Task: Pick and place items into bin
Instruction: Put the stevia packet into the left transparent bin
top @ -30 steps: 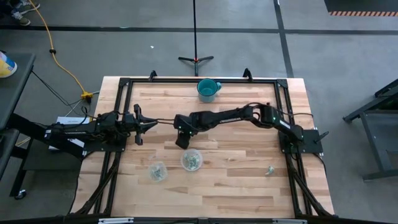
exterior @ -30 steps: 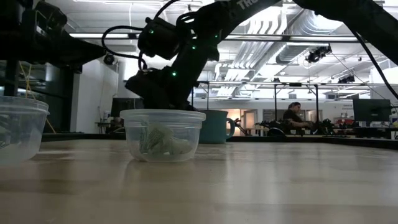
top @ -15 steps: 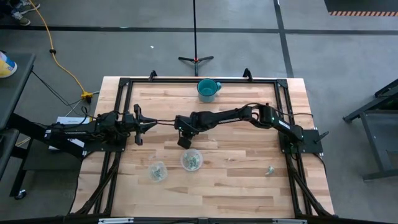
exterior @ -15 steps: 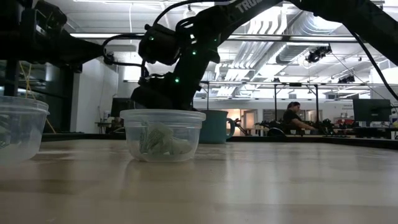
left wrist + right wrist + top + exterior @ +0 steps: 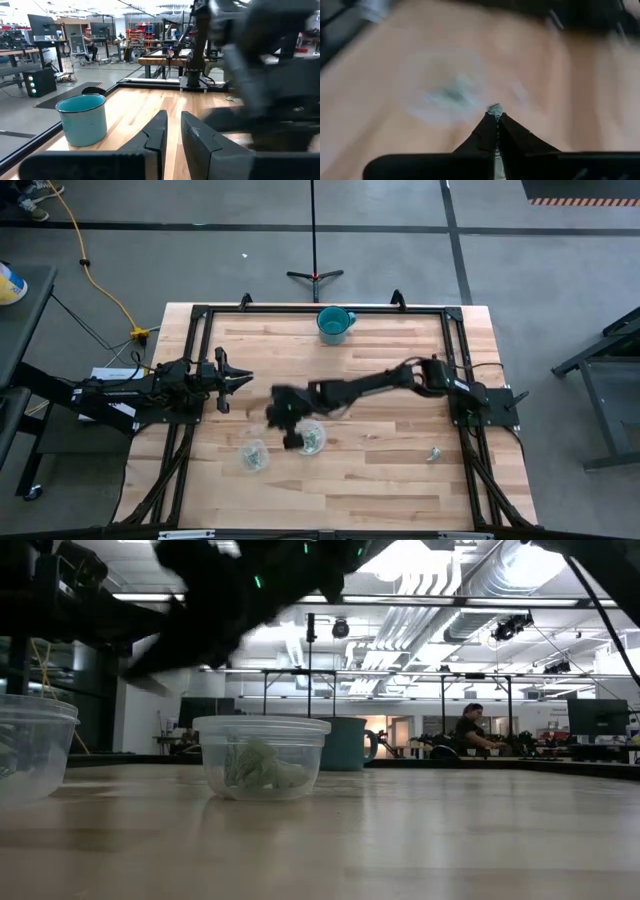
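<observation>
Right, I am pinching one tiny item [image 5: 493, 108] in the right gripper [image 5: 291, 438], low centre in the high view, beside the bin [image 5: 309, 438]. Light, crinkly, slippery: grip mid-body.

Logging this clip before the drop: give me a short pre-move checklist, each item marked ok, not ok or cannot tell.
1. Piece held: ok. The right gripper is shut on a small pale piece at its fingertips.
2. Over a container: cannot tell. From above, the right gripper sits between the two clear containers, blurred by motion.
3. Target has room: ok. The nearer clear container is partly filled, well below its rim.
4. Left arm clear: ok. The left gripper waits at the table's left side, fingers nearly together.
5. Work left: not ok. A loose piece lies on the table.
</observation>
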You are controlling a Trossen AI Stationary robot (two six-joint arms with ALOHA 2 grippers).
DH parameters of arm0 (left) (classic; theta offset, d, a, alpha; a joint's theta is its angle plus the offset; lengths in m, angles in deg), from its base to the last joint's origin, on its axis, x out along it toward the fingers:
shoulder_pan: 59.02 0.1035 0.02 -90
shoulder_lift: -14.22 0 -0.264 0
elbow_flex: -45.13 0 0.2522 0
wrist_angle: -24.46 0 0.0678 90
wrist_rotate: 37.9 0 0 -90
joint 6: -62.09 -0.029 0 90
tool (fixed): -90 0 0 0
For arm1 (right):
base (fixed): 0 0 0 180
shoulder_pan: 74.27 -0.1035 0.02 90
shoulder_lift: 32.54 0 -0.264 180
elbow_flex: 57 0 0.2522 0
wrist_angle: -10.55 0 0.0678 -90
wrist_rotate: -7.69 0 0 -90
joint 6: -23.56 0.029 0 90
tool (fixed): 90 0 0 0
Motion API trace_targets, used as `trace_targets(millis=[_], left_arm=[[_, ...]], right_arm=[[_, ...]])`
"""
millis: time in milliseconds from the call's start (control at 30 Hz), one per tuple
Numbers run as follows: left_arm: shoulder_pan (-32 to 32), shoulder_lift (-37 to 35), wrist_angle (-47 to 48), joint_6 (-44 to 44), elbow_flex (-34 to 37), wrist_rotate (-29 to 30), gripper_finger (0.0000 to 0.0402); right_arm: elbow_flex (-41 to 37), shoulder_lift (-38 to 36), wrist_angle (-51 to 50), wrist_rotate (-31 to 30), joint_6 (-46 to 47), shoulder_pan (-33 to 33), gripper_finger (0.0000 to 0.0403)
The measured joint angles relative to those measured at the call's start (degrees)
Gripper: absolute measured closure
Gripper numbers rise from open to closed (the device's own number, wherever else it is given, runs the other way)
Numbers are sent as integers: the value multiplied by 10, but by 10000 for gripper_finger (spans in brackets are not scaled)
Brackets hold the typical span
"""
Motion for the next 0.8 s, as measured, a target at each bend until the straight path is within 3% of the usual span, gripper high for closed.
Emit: trace_targets(millis=[300,567,667,800], left_arm=[[0,0,-1,0,0,0,309],[0,0,-2,0,0,0,309],[0,0,-2,0,0,0,309],[0,0,-2,0,0,0,309]], right_arm=[[0,12,124,-16,-74,-48,400],[0,47,191,20,-42,-40,397],[0,47,200,20,-42,-39,381],[0,47,217,28,-38,-43,331]])
